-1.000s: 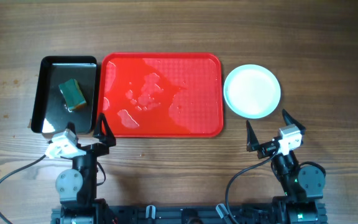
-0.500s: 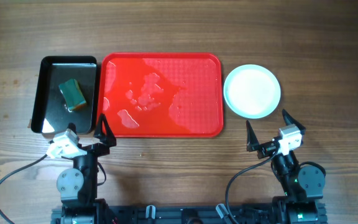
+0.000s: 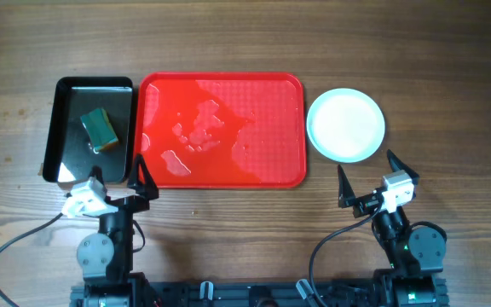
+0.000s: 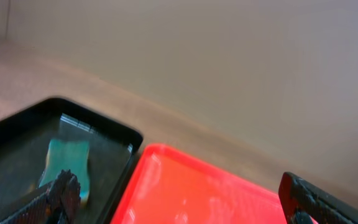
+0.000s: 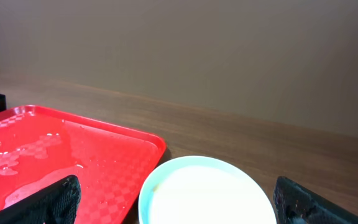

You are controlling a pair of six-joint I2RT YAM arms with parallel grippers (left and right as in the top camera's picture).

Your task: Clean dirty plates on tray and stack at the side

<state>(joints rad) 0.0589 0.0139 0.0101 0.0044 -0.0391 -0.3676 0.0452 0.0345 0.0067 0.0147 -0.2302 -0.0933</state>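
Overhead: straight down, far, whole scene, red tray (image 3: 271, 94) central.
Left wrist: low, close, at red tray's near-left corner, facing across it; black tray (image 4: 17, 155) to left.
Right wrist: low, right of red tray, plates (image 5: 207, 193) close.
All three share red tray.

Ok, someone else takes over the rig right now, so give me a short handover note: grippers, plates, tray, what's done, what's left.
The left gripper is open and empty, parked near the black tray.
The right gripper is open and empty, parked near the plates.
The plates sit on the table right of the red tray, apart from it. From above they read as one white disc, so the count cannot be told.
The red tray holds no plates, only water puddles.
The sponge lies in the black tray.
Done: tray cleared, plates at the side. Left: likely just checking the stack.
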